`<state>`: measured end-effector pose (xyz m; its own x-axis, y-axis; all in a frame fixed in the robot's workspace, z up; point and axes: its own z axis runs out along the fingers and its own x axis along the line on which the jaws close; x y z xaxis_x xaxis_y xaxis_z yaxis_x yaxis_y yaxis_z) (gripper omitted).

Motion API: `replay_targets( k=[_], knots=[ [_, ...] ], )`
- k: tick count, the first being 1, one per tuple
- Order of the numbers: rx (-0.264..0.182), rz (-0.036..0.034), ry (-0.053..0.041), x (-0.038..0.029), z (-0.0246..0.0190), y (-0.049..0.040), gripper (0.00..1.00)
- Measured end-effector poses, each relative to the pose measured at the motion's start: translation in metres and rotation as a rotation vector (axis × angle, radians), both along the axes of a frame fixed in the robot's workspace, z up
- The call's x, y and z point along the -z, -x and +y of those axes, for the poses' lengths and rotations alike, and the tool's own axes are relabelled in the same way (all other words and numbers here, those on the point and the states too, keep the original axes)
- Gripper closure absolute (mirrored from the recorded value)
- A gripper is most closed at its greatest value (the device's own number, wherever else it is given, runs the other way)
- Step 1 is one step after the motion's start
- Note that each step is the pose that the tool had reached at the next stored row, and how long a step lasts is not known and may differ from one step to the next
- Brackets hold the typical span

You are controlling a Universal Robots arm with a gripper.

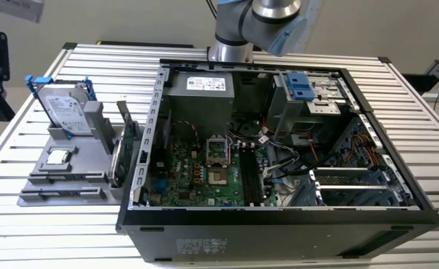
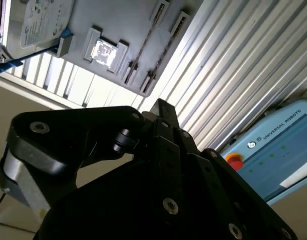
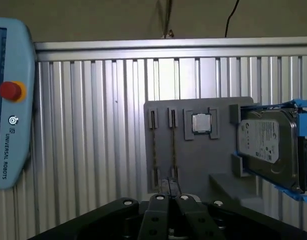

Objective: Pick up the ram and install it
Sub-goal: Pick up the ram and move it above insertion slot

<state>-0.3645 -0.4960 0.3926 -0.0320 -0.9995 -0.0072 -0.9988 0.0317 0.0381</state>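
In the first wrist view two thin dark sticks stand edge-on in the slots of a grey holder (image 3: pixel 193 160). I take them for the ram (image 3: pixel 172 145), with its twin (image 3: pixel 154 147) beside it. My gripper (image 3: pixel 171 187) hangs well above the table, short of the holder's near edge. Its fingers look shut with nothing between them. In the second wrist view the gripper (image 2: pixel 161 105) is a dark mass and the holder (image 2: pixel 118 30) lies far beyond it. The exterior view has the holder (image 1: pixel 78 168) left of the open computer case (image 1: pixel 279 218).
The holder also carries a silver hard drive in a blue bracket (image 1: pixel 64 112), a processor chip (image 1: pixel 59 157) and an upright green card (image 1: pixel 122 151). Black memory slots (image 1: pixel 251 174) run across the case's mainboard. A control pendant with a red button (image 3: pixel 8 100) lies on the ribbed table.
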Motion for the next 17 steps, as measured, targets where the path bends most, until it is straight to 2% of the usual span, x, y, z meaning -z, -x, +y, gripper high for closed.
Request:
replay_targets(
  k=[17],
  knots=[
    [-0.079,0.0001,0.0000,0.0000,0.0000,0.0000,1.00]
  ],
)
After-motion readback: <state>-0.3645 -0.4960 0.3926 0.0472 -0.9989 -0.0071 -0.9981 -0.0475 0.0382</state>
